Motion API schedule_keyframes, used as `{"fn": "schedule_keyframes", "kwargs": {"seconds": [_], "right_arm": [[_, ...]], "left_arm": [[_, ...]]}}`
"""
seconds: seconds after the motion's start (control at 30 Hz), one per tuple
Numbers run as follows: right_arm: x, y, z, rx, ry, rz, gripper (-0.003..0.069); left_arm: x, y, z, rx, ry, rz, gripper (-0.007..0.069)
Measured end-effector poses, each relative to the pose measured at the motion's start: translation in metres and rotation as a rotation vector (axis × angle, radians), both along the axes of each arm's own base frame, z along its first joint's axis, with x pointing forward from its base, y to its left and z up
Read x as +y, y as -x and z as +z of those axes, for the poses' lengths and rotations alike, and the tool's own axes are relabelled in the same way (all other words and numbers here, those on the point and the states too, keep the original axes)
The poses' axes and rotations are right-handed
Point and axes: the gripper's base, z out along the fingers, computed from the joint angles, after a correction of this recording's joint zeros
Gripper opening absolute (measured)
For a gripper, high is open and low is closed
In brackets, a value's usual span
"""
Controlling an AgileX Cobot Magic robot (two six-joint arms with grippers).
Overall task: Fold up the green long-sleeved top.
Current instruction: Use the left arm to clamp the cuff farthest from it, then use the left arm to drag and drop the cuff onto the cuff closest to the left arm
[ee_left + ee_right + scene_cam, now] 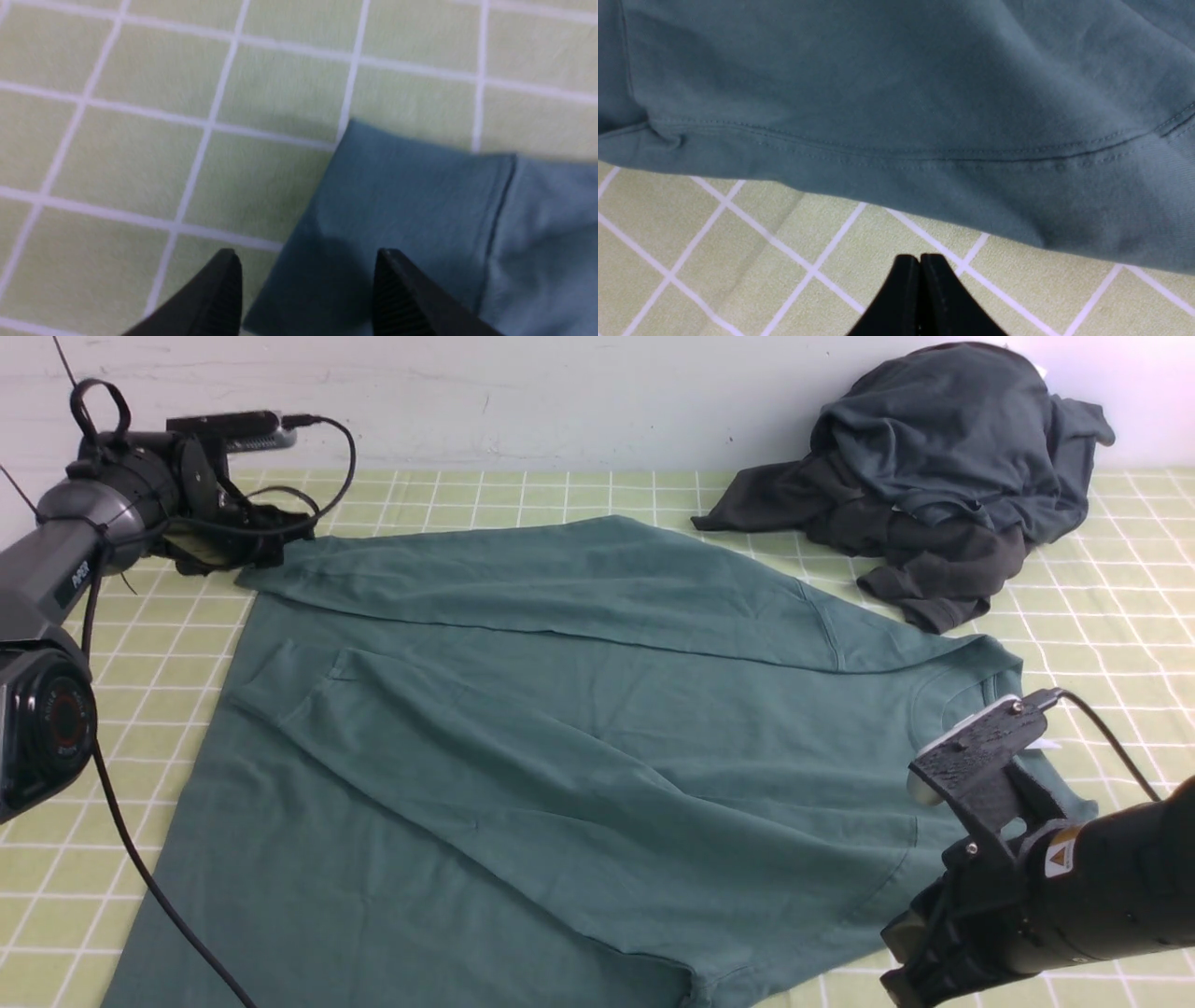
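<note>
The green long-sleeved top [560, 737] lies flat on the checked tablecloth, with both sleeves folded across its body. My left gripper [245, 543] is at the far left, at the cuff end of the upper sleeve. In the left wrist view it [308, 280] is open, its fingers [397, 294] straddling the edge of the cuff [402, 196]. My right gripper [910, 971] is at the front right by the shoulder. In the right wrist view it [920, 280] is shut and empty over bare cloth, just off the top's seamed edge [924, 186].
A pile of dark clothes [943, 467] lies at the back right, close to the top's collar side. The yellow-green checked tablecloth [523, 495] covers the table up to the white wall. The left arm's cable [140, 868] hangs over the top's front left corner.
</note>
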Motion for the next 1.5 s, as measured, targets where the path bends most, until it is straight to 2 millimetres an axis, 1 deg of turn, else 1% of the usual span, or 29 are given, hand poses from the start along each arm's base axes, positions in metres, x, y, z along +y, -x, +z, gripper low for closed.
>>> {"fn": "schedule_keyframes", "kwargs": {"seconds": [0.03,0.07,0.1,0.13,0.17,0.2,0.27,0.33,0.37,0.43,0.47,0.57,0.6,0.63,0.7,0.73,0.77,0.8,0.9,0.93,1.1,1.13,1.17,1.23,1.3,1.37,1.4,1.43,1.5], "right_arm": [[0.0,0.0,0.0,0.0,0.0,0.0,-0.0014],[0.0,0.0,0.0,0.0,0.0,0.0,-0.0014],[0.0,0.0,0.0,0.0,0.0,0.0,-0.0014],[0.0,0.0,0.0,0.0,0.0,0.0,-0.0014],[0.0,0.0,0.0,0.0,0.0,0.0,-0.0014],[0.0,0.0,0.0,0.0,0.0,0.0,-0.0014],[0.0,0.0,0.0,0.0,0.0,0.0,-0.0014],[0.0,0.0,0.0,0.0,0.0,0.0,-0.0014],[0.0,0.0,0.0,0.001,0.0,0.0,-0.0014],[0.0,0.001,0.0,0.007,0.002,0.002,-0.0014],[0.0,0.001,0.0,0.008,0.002,0.002,-0.0014],[0.0,0.002,-0.001,0.022,0.005,0.005,-0.0014],[0.0,0.002,-0.001,0.021,0.006,0.006,-0.0014],[0.0,0.002,-0.001,0.026,0.006,0.006,-0.0014],[0.0,0.002,0.0,0.031,0.003,0.006,-0.0014],[0.0,0.002,0.001,0.031,0.003,0.007,-0.0014],[0.001,0.001,0.003,0.033,0.001,0.009,-0.0014],[0.002,0.0,0.004,0.036,0.002,0.012,-0.0014],[0.002,0.0,0.006,0.052,0.007,0.022,-0.0014],[0.002,0.002,0.007,0.076,0.02,0.034,-0.0014],[0.001,0.005,0.007,0.118,0.037,0.051,-0.0014],[0.001,0.006,0.007,0.121,0.038,0.052,-0.0014],[0.001,0.006,0.007,0.12,0.037,0.052,-0.0014],[0.001,0.006,0.007,0.119,0.037,0.052,-0.0014],[0.001,0.006,0.007,0.119,0.037,0.052,-0.0014],[0.001,0.006,0.007,0.122,0.028,0.047,-0.0014],[0.001,0.006,0.007,0.122,0.028,0.047,-0.0014],[0.002,0.006,0.008,0.126,0.018,0.04,-0.0014],[0.002,0.006,0.008,0.129,0.011,0.036,-0.0014]], "left_arm": [[0.0,0.0,-0.001,-0.002,0.002,0.001,0.0342],[0.0,-0.001,-0.001,-0.001,0.002,0.001,0.0293],[0.0,-0.001,-0.001,-0.002,0.005,0.001,0.0274],[-0.001,-0.001,0.0,0.0,0.008,0.001,0.0217],[-0.002,0.0,0.0,0.005,0.011,0.0,0.0116],[-0.003,0.0,0.002,0.01,0.011,-0.001,0.007],[-0.003,0.002,0.006,0.027,0.012,0.0,0.0036],[-0.002,0.006,0.018,0.045,0.01,0.0,0.0029],[-0.003,0.007,0.019,0.05,0.009,-0.001,0.0029],[-0.003,0.014,0.044,0.069,-0.006,-0.017,0.0027],[-0.003,0.016,0.046,0.077,-0.012,-0.024,0.0027],[-0.005,0.035,0.098,0.106,-0.067,-0.091,0.0027],[-0.005,0.038,0.104,0.112,-0.073,-0.099,0.0027],[-0.006,0.049,0.123,0.147,-0.082,-0.118,0.0027],[-0.009,0.066,0.143,0.22,-0.061,-0.137,0.0027],[-0.009,0.069,0.145,0.233,-0.053,-0.139,0.0027],[-0.013,0.077,0.154,0.249,-0.025,-0.156,0.0027],[-0.015,0.082,0.158,0.254,-0.009,-0.165,0.0027],[-0.02,0.096,0.158,0.299,0.01,-0.184,0.0027],[-0.024,0.113,0.156,0.35,0.018,-0.194,0.0027],[-0.037,0.174,0.153,0.474,0.043,-0.214,0.0027],[-0.04,0.182,0.152,0.489,0.044,-0.219,0.0027],[-0.044,0.194,0.149,0.514,0.046,-0.227,0.0027],[-0.05,0.212,0.138,0.543,0.046,-0.239,0.0027],[-0.053,0.219,0.127,0.549,0.047,-0.243,0.0027],[-0.052,0.226,0.106,0.564,0.045,-0.238,0.0033],[-0.052,0.226,0.105,0.562,0.042,-0.238,0.0035],[-0.052,0.231,0.095,0.587,0.044,-0.237,0.0049],[-0.052,0.236,0.087,0.613,0.045,-0.24,0.0087]]}}
